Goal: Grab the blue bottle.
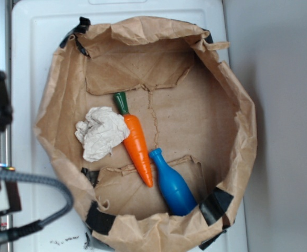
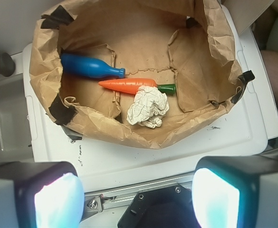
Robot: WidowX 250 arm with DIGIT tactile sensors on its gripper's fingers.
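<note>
Blue bottle (image 1: 172,188) lay on its side on the floor of the open paper bag (image 1: 236,100), base against the crumpled wall near a black tape patch (image 1: 216,205) and neck pointing inward toward the toy carrot (image 1: 136,143). You would have noted that neck and carrot body were just beside each other, possibly touching. A crumpled paper wad (image 1: 99,132) rested against the carrot's other side. The bag's rim was rolled down and taped, probably to hold it open for access from above. The bag sat on a white tray (image 1: 32,68). The end effector (image 2: 138,199) hung well apart from the bag, pads spread wide, holding nothing.
</note>
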